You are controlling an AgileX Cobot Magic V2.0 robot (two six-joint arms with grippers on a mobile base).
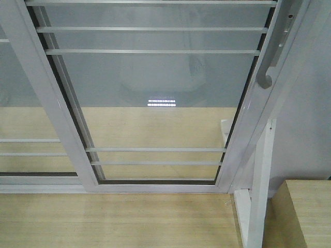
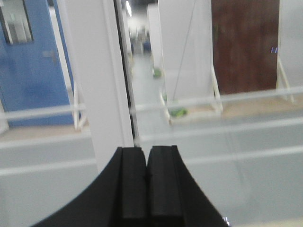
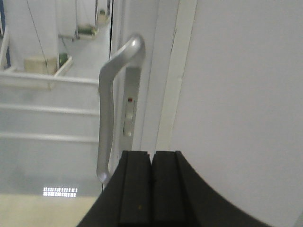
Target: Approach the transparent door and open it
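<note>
No legible text, brand or number; only small red dot (image 3: 130, 100) on handle plate (image 3: 128, 120).

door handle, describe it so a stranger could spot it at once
Find the tall transparent door with thin horizontal bars. On its right stile sits a curved grey pull handle; the neighbouring barred panel on the left shows none.

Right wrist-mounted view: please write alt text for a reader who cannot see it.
The right gripper, black jaws shut and empty, faces the curved grey pull handle on the white stile of the transparent door. At left, horizontal bars cross the glass; a plain white wall fills the right.
</note>
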